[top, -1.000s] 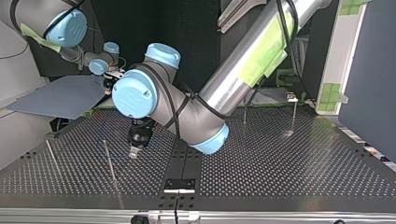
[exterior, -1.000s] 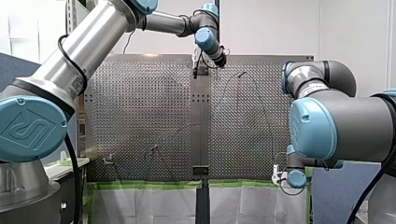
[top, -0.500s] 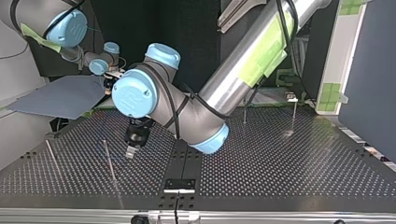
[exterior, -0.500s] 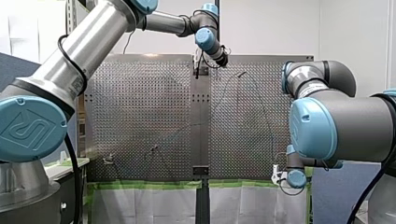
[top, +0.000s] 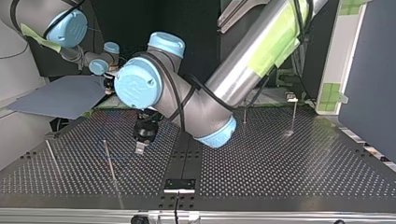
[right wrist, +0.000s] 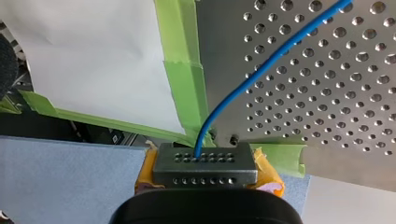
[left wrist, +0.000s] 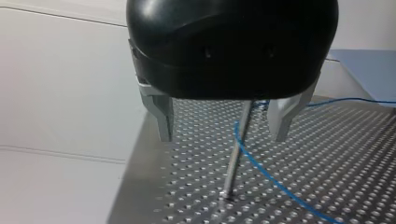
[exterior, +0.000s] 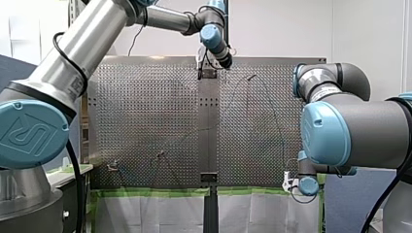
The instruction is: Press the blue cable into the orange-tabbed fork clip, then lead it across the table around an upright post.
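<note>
Left gripper [left wrist: 222, 138] fingers stand spread beside a thin metal post [left wrist: 235, 149]; thin blue cable [left wrist: 261, 170] alongside. Right gripper [right wrist: 204, 161] fingers pinch it.

My left claw [top: 139, 150] over the table [top: 280, 168], near an upright post [top: 110, 163].

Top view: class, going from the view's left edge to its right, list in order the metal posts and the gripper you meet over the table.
Thin post → second thin post → my left gripper → short post → taller post.
</note>
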